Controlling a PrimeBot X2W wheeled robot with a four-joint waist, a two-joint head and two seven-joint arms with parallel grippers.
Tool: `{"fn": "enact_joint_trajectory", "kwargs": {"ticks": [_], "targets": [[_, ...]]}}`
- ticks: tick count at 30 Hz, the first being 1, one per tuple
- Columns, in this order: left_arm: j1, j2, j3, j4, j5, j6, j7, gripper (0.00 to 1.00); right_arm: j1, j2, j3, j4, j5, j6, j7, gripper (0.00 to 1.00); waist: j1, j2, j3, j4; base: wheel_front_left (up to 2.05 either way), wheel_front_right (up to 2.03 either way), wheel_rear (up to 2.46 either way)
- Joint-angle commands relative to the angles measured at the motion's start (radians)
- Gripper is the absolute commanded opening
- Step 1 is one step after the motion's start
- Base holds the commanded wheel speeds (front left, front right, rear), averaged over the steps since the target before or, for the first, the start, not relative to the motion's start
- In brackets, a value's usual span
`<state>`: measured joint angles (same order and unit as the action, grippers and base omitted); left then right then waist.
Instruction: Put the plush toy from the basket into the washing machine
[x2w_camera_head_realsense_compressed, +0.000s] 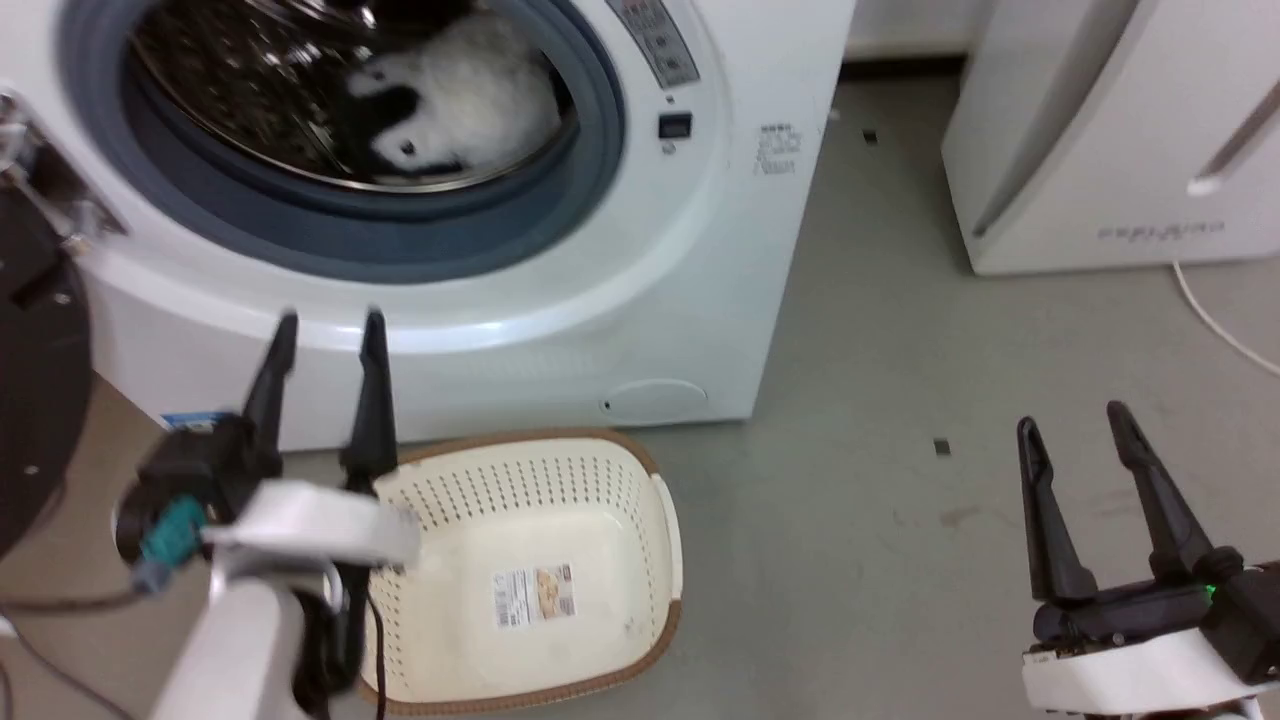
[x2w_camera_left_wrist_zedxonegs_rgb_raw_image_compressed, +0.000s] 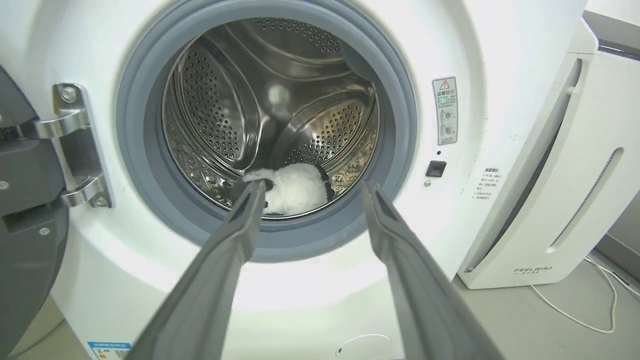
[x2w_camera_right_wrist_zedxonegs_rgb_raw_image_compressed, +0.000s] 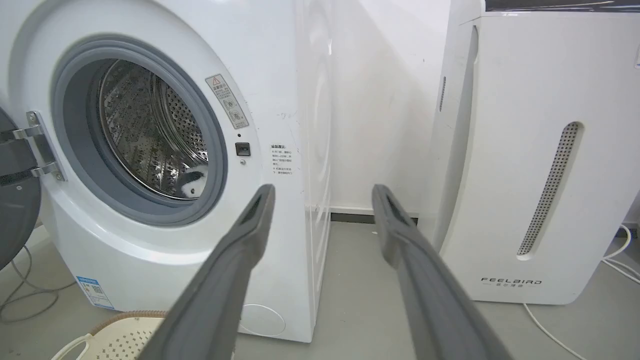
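The white-and-black plush toy (x2w_camera_head_realsense_compressed: 455, 100) lies inside the steel drum of the washing machine (x2w_camera_head_realsense_compressed: 690, 300), near the front lip; the left wrist view has the plush toy (x2w_camera_left_wrist_zedxonegs_rgb_raw_image_compressed: 295, 189) low in the drum of the washing machine (x2w_camera_left_wrist_zedxonegs_rgb_raw_image_compressed: 470, 45). The cream basket (x2w_camera_head_realsense_compressed: 530, 570) sits on the floor before the washer, holding just its paper label. My left gripper (x2w_camera_head_realsense_compressed: 330, 325) stands open and empty above the basket's left rim, outside the porthole, and the left gripper (x2w_camera_left_wrist_zedxonegs_rgb_raw_image_compressed: 312, 187) points at the drum. My right gripper (x2w_camera_head_realsense_compressed: 1070, 415) is open and empty over bare floor at the right.
The dark round door (x2w_camera_head_realsense_compressed: 35, 370) hangs open at the left on its metal hinge (x2w_camera_left_wrist_zedxonegs_rgb_raw_image_compressed: 75, 145). A white FEELBIRD appliance (x2w_camera_head_realsense_compressed: 1120, 130) stands right of the washer, with a white cable (x2w_camera_head_realsense_compressed: 1215, 320) trailing on the grey floor. A corner of the basket (x2w_camera_right_wrist_zedxonegs_rgb_raw_image_compressed: 120, 337) shows below the washer.
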<state>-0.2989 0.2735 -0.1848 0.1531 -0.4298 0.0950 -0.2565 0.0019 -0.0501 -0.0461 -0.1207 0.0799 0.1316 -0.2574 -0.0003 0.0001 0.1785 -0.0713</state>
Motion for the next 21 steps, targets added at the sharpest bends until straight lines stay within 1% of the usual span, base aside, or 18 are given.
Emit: {"fn": "enact_joint_trajectory", "kwargs": {"ticks": [1,4,11,15,21], "targets": [[0.037,-0.012,0.009,-0.019,0.019,0.003,-0.005,1.00,0.019,0.000,0.002,0.004,-0.002,-0.001,-0.004,1.00,0.0003,-0.0001,-0.040,0.021,0.00,0.00,0.00],[0.118,-0.051,0.031,-0.043,0.048,-0.002,-0.005,1.00,0.038,0.000,0.006,0.008,0.002,-0.001,-0.004,1.00,0.0003,-0.0001,-0.069,0.026,0.00,0.00,0.00],[0.249,-0.103,0.055,-0.058,0.121,-0.040,-0.005,1.00,0.074,0.000,0.022,0.018,0.005,-0.001,-0.004,1.00,0.0003,-0.0001,-0.111,0.037,0.00,0.00,0.00],[0.295,-0.130,0.062,-0.063,0.156,-0.058,-0.005,1.00,0.088,0.000,0.029,0.022,0.007,-0.001,-0.004,1.00,0.0003,-0.0001,-0.122,0.041,0.00,0.00,0.00],[0.319,-0.157,0.070,-0.061,0.186,-0.072,-0.005,1.00,0.095,0.000,0.029,0.026,0.010,-0.001,-0.004,1.00,0.0003,-0.0001,-0.126,0.047,0.00,0.00,0.00]]}}
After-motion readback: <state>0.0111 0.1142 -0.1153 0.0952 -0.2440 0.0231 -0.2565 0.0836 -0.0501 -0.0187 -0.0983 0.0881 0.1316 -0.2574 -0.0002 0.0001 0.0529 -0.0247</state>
